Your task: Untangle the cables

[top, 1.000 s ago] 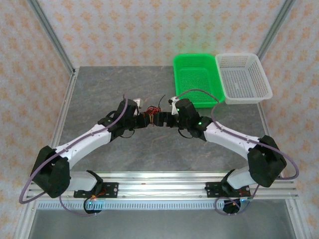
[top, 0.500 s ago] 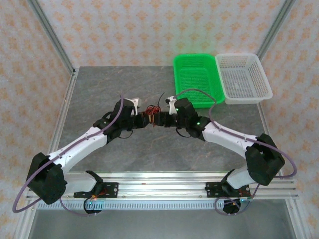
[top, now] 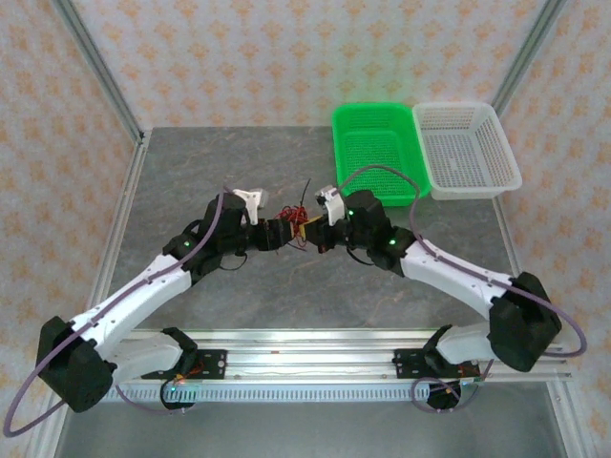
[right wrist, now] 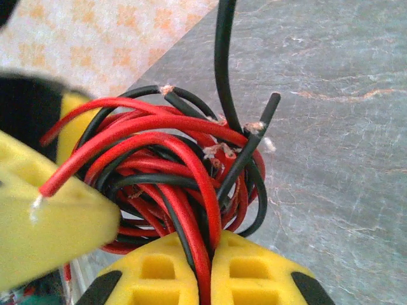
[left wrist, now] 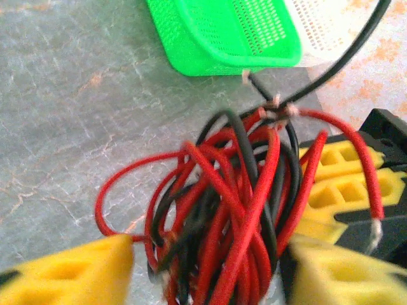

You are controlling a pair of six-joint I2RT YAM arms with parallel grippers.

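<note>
The cables [left wrist: 235, 197], red and black strands wound into one bundle, are near the middle of the table [top: 191, 172], between the two arms; seen from above, the left gripper [left wrist: 206, 279] is at nine o'clock of the bundle and the right gripper [right wrist: 203, 270] at three o'clock; the left fingers stand spread, the bundle between them; the right fingers are pressed together, pinching a red strand; the green basket [top: 374, 153] lies at one o'clock from the bundle; the white basket [top: 468, 143] is just beside it, at its three o'clock.
</note>
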